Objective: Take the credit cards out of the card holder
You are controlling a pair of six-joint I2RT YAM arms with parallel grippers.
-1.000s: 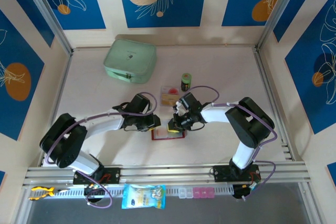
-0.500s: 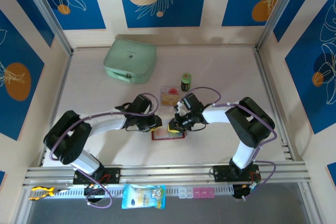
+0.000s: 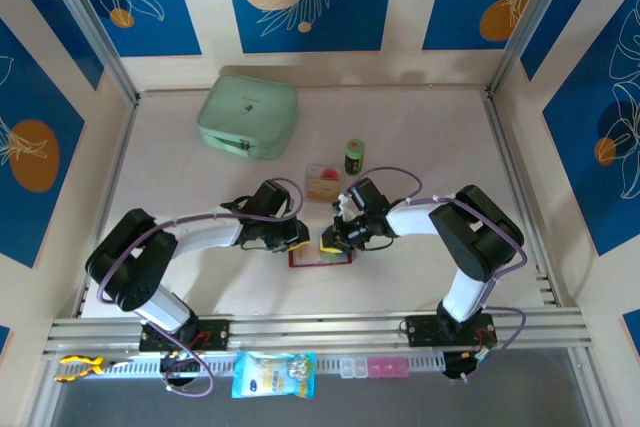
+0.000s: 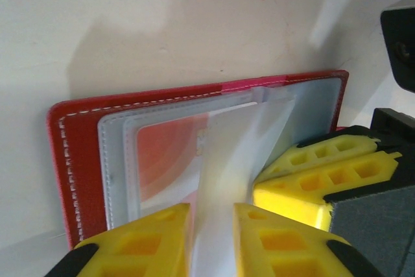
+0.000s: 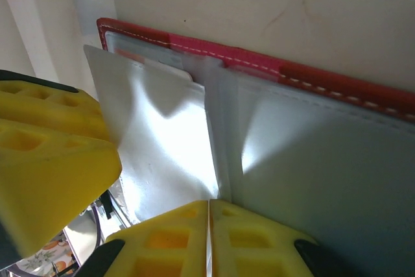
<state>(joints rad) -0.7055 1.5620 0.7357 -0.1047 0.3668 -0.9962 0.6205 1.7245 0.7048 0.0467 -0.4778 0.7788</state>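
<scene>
While right claw pinches a sleeve, left claw narrowly straddles one.

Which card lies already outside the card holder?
None that I can see; the reddish card sits inside a clear sleeve of the open card holder.

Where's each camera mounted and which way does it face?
Top external: above, behind the bases, looking down on the table; both arms, left gripper, right gripper.
Left wrist: on the left arm, over the open card holder; own fingers at bottom.
Right wrist: faces the holder from the opposite side; own fingers at bottom.
Shared: both wrists see the holder and the other gripper.
</scene>
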